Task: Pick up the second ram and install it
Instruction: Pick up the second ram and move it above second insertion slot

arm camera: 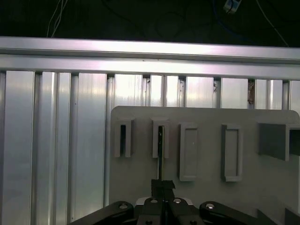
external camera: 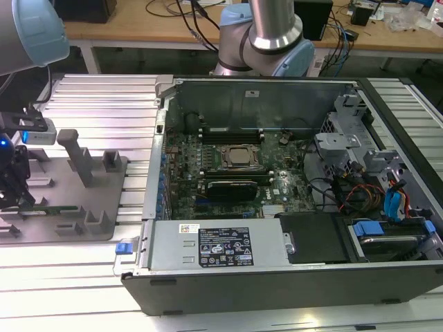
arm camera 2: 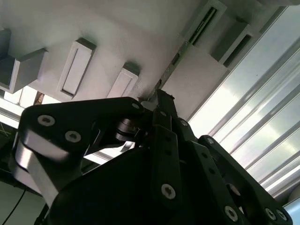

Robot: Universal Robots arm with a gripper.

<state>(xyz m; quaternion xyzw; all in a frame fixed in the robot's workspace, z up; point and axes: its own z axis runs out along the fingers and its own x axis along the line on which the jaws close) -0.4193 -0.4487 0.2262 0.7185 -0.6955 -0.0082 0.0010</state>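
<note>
- The ram stands on edge in the grey holder, its far end tucked in a slot. It lies at the exterior view's left, well apart from the computer.
- The claw is down on the ram's near end. In both wrist views the fingers look clenched on the thin edge, with no gap showing.
- I'd judge this to be the pick-up step: the ram is gripped but not yet out of the holder, and nothing of the install is done.
- Getting it free calls for a straight pull along the slot, I'd say, so the stick doesn't bind or twist.
- Other blocks and a tall post stand on the holder near the claw.
- The holder sits on the ribbed metal worktop.
- The open case lies at the exterior view's right, with the motherboard inside.
- The case's near side wall stands between holder and board, and is the likely thing to clear.
</note>
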